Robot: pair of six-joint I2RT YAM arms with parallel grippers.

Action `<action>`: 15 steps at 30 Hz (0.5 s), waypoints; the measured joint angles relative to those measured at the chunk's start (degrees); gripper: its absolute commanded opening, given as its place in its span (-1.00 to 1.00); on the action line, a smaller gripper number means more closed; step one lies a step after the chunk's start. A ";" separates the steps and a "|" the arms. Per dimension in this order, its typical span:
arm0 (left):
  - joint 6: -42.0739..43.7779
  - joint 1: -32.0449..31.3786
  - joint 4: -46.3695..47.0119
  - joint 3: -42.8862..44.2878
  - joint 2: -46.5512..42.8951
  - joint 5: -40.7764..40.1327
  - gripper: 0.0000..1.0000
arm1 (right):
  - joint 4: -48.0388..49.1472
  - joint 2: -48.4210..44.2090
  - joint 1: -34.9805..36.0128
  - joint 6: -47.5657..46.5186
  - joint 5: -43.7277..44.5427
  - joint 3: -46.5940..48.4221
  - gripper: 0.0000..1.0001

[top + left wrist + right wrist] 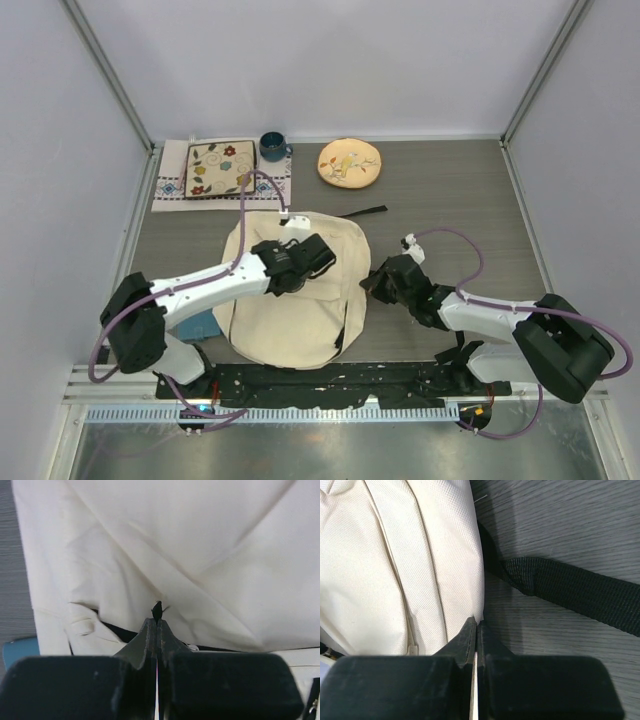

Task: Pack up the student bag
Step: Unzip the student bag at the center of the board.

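The student bag, cream fabric with black straps, lies flat in the middle of the table. My left gripper hovers over its upper half. In the left wrist view the left gripper is shut, with a small black zipper pull pinched at its tips above the dark zipper opening. My right gripper is at the bag's right edge. In the right wrist view the right gripper is shut on the bag's cream edge. A black strap lies on the table beside it.
At the back stand a round yellowish floral plate, a dark blue mug and a floral square on a patterned cloth. A blue object sits under the left arm beside the bag. Another black strap trails behind the bag.
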 measured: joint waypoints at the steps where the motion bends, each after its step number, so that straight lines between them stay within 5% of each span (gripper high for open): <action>1: 0.11 0.46 0.59 -0.90 -1.27 0.00 -1.00 | -0.04 0.00 -0.22 -0.09 -0.24 0.09 -0.99; 15: 5.20 14.86 3.06 -9.84 -13.51 1.77 -1.00 | -1.99 -2.47 -4.39 -1.77 -3.15 1.16 -0.98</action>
